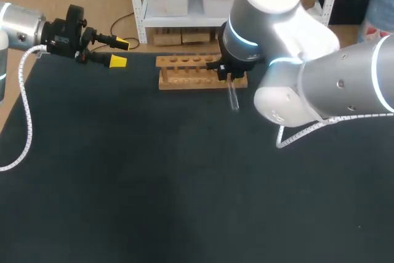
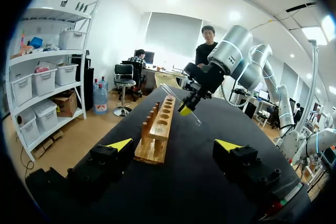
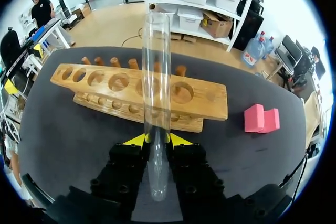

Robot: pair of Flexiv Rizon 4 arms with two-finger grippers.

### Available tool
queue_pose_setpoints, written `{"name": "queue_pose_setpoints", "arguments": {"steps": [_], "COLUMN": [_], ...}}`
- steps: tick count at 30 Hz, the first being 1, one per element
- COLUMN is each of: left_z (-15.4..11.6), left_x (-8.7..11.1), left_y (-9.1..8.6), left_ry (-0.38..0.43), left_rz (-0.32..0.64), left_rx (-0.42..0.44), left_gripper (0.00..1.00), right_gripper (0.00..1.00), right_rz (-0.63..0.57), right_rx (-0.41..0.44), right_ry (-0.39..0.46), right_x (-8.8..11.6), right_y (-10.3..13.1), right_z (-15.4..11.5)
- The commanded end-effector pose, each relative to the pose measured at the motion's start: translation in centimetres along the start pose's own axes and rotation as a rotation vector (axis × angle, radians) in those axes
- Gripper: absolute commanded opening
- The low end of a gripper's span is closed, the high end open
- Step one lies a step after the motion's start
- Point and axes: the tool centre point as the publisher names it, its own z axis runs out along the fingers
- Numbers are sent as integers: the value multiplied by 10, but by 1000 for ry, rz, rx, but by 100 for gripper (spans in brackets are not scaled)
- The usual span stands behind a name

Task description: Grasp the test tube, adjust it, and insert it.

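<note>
A clear glass test tube (image 3: pixel 157 77) is clamped between the yellow tips of my right gripper (image 3: pixel 157 139), which is shut on it. The tube points ahead over the wooden rack (image 3: pixel 142 90), above its row of holes. In the head view the right gripper (image 1: pixel 225 73) hangs at the rack's (image 1: pixel 191 72) right end, and the tube's lower part (image 1: pixel 234 100) sticks out towards the table's front. The left wrist view shows the tube (image 2: pixel 181 103) tilted above the rack (image 2: pixel 157 129). My left gripper (image 1: pixel 118 52) stays open and empty at the table's far left.
A pink block (image 3: pixel 261 119) lies on the dark mat beyond the rack's end, beside the right gripper. The table's back edge (image 1: pixel 141 55) runs just behind the rack. My right arm's bulky body (image 1: pixel 295 90) covers the table's right rear.
</note>
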Motion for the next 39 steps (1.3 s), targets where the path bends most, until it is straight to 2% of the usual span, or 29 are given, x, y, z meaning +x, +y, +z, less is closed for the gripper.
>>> {"name": "queue_pose_setpoints", "arguments": {"steps": [1, 10, 13, 23, 30, 39], "left_z": [0, 0, 0, 0, 0, 0], "left_x": [1, 1, 1, 1, 1, 1], "left_y": [0, 0, 0, 0, 0, 0], "left_ry": [0, 0, 0, 0, 0, 0], "left_rz": [1, 1, 1, 1, 1, 1], "left_rx": [1, 1, 1, 1, 1, 1], "left_gripper": [100, 100, 100, 100, 100, 100], "right_gripper": [0, 0, 0, 0, 0, 0], "right_rz": [12, 68, 112, 147, 147, 137], "right_rx": [14, 49, 28, 62, 81, 73], "right_ry": [-18, -83, -111, -158, -165, -159], "right_x": [2, 4, 8, 14, 16, 18], "right_y": [-3, -10, -11, -13, -13, -13], "right_z": [-10, -50, -63, -102, -113, -116]}}
